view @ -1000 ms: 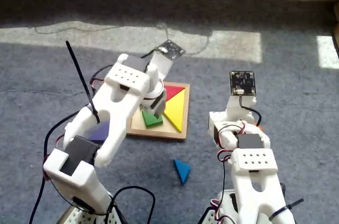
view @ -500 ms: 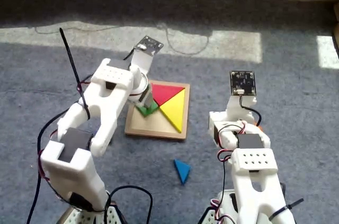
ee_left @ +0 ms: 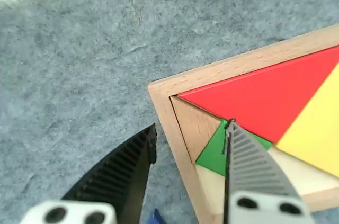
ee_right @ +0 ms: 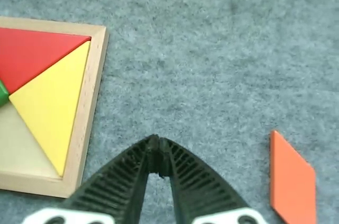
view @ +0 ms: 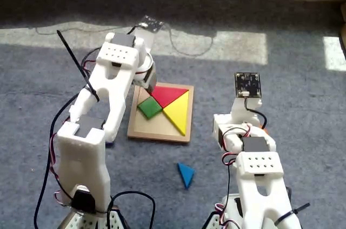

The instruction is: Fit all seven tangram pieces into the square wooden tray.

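The square wooden tray (view: 159, 131) lies on the carpet holding a red triangle (view: 168, 95), a yellow triangle (view: 177, 114) and a green square (view: 150, 107). My left gripper (ee_left: 190, 126) hangs open above the tray's far left corner (ee_left: 159, 89), empty, with one finger over the carpet and the other over the green piece (ee_left: 214, 155). My right gripper (ee_right: 156, 150) is shut and empty over carpet to the right of the tray rim (ee_right: 87, 107). An orange parallelogram (ee_right: 292, 179) lies beside it. A blue triangle (view: 185, 175) sits on the carpet in front of the tray.
Grey carpet covers the floor, with a sunlit band and a thin cable (view: 184, 50) behind the tray. A dark blue piece (view: 108, 143) peeks out from under the left arm. The right arm's base (view: 259, 185) stands right of the blue triangle.
The left gripper has swung from over the tray's middle to its far left corner and sunk slightly. The green square now lies flat in the tray. The right arm has not moved.
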